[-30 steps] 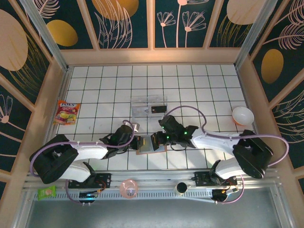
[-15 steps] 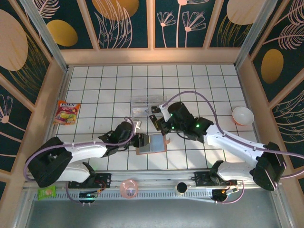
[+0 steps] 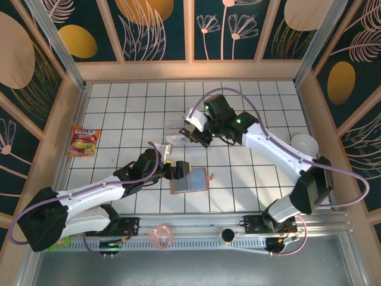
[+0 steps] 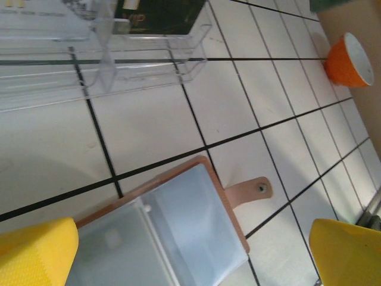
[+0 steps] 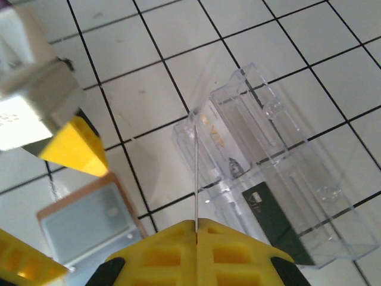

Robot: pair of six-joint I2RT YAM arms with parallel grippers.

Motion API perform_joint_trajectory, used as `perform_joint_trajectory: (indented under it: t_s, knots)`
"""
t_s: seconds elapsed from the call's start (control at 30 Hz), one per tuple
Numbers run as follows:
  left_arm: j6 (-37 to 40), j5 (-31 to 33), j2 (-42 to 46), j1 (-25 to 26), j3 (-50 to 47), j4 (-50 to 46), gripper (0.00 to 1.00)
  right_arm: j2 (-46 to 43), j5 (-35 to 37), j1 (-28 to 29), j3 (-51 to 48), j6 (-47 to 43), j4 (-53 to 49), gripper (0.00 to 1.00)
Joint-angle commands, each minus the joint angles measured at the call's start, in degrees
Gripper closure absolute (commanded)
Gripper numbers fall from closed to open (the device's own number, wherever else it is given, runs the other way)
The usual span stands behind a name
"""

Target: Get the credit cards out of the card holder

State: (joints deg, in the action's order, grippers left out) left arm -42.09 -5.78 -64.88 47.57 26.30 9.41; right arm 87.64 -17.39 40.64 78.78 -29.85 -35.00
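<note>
Pinching a credit card [image 5: 195,173] edge-on in my closed right pincer [image 5: 195,223] over the clear tray [image 5: 268,107] at centre frame, I hang my left pincer [image 4: 190,250] wide open above the unfolded card holder [image 4: 196,202] just below.

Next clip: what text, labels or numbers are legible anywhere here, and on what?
"VIP", gold, on the pale card in the clear tray.
Gold letters on the black card: cropped, not surely readable.
Print on the snack packet: too small to read.
</note>
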Motion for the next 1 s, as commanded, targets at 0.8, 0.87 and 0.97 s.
perform_joint_trajectory:
  t_s: [0.8,0.87,0.97]
  knots:
    - [-3.6,-0.3,-1.9,-11.8,-1.1,-4.6,0.18,23.0,4.9,-6.5,21.5,-24.0,-19.1,0.96]
    - [-3.5,-0.6,-2.9,-11.9,-0.7,-4.5,0.18,23.4,5.1,-6.4,21.3,-24.6,-19.0,0.96]
    - [-3.4,-0.9,-3.4,-12.1,-0.6,-4.7,0.18,24.5,6.5,-6.3,21.4,-24.8,-18.3,0.96]
